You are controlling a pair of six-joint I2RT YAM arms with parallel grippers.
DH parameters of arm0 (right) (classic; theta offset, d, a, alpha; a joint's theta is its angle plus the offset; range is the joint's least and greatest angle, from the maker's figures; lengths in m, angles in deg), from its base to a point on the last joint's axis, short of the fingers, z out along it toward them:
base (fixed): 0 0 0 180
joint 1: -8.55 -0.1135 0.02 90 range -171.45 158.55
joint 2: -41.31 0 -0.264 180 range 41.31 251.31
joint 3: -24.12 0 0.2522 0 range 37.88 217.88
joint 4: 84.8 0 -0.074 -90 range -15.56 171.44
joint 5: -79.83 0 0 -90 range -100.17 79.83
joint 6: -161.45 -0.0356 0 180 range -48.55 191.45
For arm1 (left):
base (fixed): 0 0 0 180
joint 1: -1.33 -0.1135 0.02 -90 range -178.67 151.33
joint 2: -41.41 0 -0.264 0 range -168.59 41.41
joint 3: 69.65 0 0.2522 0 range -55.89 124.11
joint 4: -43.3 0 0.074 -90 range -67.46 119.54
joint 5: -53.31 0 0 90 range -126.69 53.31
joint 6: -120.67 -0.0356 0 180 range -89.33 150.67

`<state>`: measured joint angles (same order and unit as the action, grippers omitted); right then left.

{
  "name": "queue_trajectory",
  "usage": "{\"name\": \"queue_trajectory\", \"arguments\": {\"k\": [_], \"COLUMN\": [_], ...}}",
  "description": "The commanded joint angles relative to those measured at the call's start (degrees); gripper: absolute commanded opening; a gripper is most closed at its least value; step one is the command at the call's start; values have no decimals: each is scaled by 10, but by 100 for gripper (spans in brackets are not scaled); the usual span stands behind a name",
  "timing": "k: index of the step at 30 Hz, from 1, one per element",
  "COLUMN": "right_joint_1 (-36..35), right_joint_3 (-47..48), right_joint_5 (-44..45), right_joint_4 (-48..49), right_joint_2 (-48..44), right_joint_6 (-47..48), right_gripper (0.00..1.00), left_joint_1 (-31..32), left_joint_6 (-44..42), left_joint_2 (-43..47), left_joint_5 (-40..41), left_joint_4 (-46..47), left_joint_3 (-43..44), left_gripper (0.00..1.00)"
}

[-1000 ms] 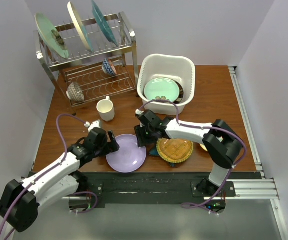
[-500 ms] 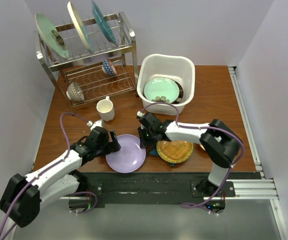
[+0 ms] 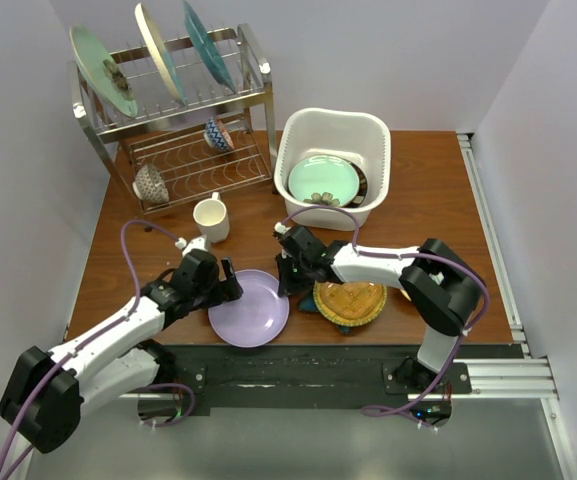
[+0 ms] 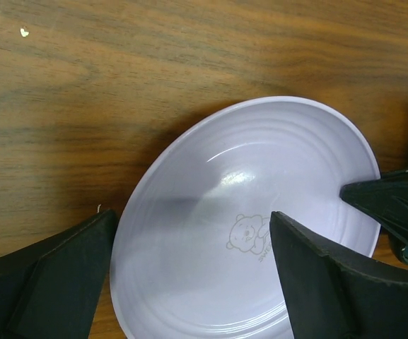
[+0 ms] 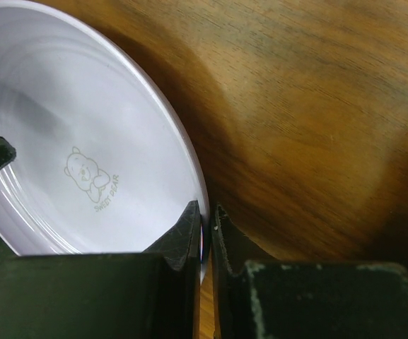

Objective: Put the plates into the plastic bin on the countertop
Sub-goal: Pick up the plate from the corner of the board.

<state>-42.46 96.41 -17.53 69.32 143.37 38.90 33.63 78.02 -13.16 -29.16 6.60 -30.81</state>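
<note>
A lavender plate (image 3: 251,310) with a small bear print lies on the wooden countertop near the front edge. My right gripper (image 3: 286,284) is shut on its right rim, one finger above and one below; the right wrist view shows that pinch (image 5: 207,227) on the plate (image 5: 76,134). At the plate's left edge my left gripper (image 3: 229,288) stands open, its fingers spread wide over the plate (image 4: 246,212) with nothing gripped (image 4: 189,279). An amber round plate (image 3: 350,302) rests on a blue plate (image 3: 308,305) just right of it. The white plastic bin (image 3: 380,150) behind holds a mint plate (image 3: 321,180).
A steel dish rack (image 3: 258,95) at the back left carries three upright plates, with bowls on its lower shelf. A cream mug (image 3: 211,217) stands in front of the rack. Something yellow (image 3: 406,295) peeks out under my right arm. White walls close both sides.
My right gripper has closed onto the lavender plate's right rim. The plate has slid slightly left, and my left gripper has edged up to its left side, still open.
</note>
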Motion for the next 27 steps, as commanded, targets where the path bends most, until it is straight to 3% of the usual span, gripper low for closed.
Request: {"name": "queue_trajectory", "arguments": {"k": [1, 13, 22, 27], "right_joint_1": [-3, -3, -4, -3], "right_joint_3": [-17, -47, -59, -58], "right_joint_5": [10, 9, -6, -10], "right_joint_4": [9, 23, 25, 11], "right_joint_2": [-1, -31, -80, -110], "right_joint_6": [7, -2, -10, -11], "right_gripper": [0, 0, 0, 0], "left_joint_1": [2, 2, 2, 2], "left_joint_6": [-9, -2, -2, 14], "left_joint_2": [9, 26, 18, 39], "left_joint_5": [0, 2, 34, 35], "left_joint_4": [11, 38, -25, -14], "left_joint_3": [41, 48, 55, 31], "left_gripper": [94, 94, 96, 97]}}
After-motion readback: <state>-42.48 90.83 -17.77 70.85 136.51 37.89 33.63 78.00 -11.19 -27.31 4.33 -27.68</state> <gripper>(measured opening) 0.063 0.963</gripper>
